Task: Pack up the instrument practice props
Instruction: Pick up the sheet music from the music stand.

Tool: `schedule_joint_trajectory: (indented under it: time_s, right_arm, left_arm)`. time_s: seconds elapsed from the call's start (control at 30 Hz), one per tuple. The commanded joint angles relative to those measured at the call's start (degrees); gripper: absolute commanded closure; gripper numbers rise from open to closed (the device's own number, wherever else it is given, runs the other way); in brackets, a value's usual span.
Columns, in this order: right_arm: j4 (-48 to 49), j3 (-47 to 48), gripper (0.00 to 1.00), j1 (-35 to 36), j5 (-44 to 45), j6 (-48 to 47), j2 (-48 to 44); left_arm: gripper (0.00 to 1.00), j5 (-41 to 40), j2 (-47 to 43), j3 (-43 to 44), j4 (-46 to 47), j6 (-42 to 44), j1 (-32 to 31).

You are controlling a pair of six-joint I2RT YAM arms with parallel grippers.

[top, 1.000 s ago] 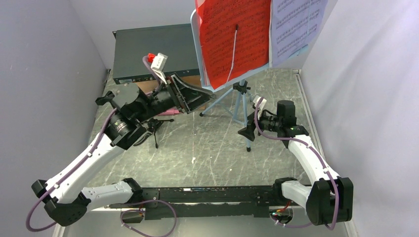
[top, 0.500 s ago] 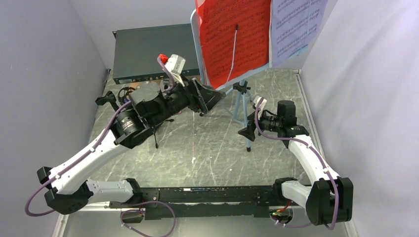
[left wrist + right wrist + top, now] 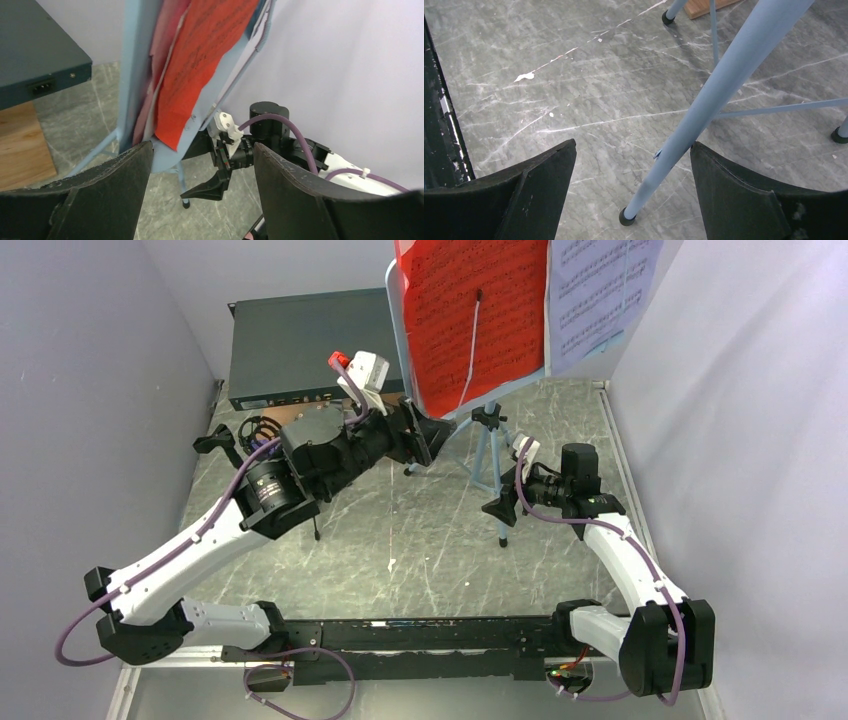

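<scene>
Grippers on both arms are at the light-blue music tripod [image 3: 484, 452], which stands upright on the grey table [image 3: 400, 540]. On the left arm, the left gripper [image 3: 425, 435] has its fingers apart. The lower corner of the tripod's sheet tray sits just ahead of the gap between them, and the red music sheet [image 3: 470, 310] hangs down over that corner. A pinkish sheet [image 3: 157, 60] shows behind the red one, toward this gripper's left finger. A lavender music sheet [image 3: 600, 290] rests further along the tray, well away from it. The right gripper [image 3: 496, 506] also has its fingers apart and straddles one tripod leg low down, near its black foot. The leg passes closer to the right finger and appears to touch neither.

The step in hand looks like taking the sheets off the tray while the tripod is steadied. To do it well, the right gripper would close on the leg first, so the light stand cannot tip or slide. The left gripper would then advance until only paper, not the tray's lip, lies between its fingers. It would pinch the sheet's bottom edge and draw it up and clear of the ledge. A sideways pull could tear the paper or drag the stand over.
</scene>
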Motion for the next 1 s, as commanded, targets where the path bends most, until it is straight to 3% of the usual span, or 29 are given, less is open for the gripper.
schedule_joint_trajectory:
  time_s: [0.0, 0.6, 0.9, 0.97]
  right_arm:
    - [0.2, 1.9, 0.13, -0.3, -1.9, -1.2, -1.1]
    - [-0.1, 1.9, 0.13, -0.6, -2.6, -1.4, -1.4]
    - [-0.3, 1.9, 0.13, -0.6, -3.1, -1.6, -1.4]
    - [-0.4, 1.9, 0.13, -0.6, -3.2, -1.5, -1.5]
  left_arm:
    - [0.22, -4.0, 0.7, 2.4, 1.2, 2.2, -0.2]
    - [0.26, -4.9, 2.1, 0.4, 11.0, 3.8, -0.2]
    - [0.49, -8.5, 3.1, -2.3, 20.1, 8.6, -0.2]
    - [0.63, -9.9, 3.5, -2.4, 21.2, 10.3, -0.2]
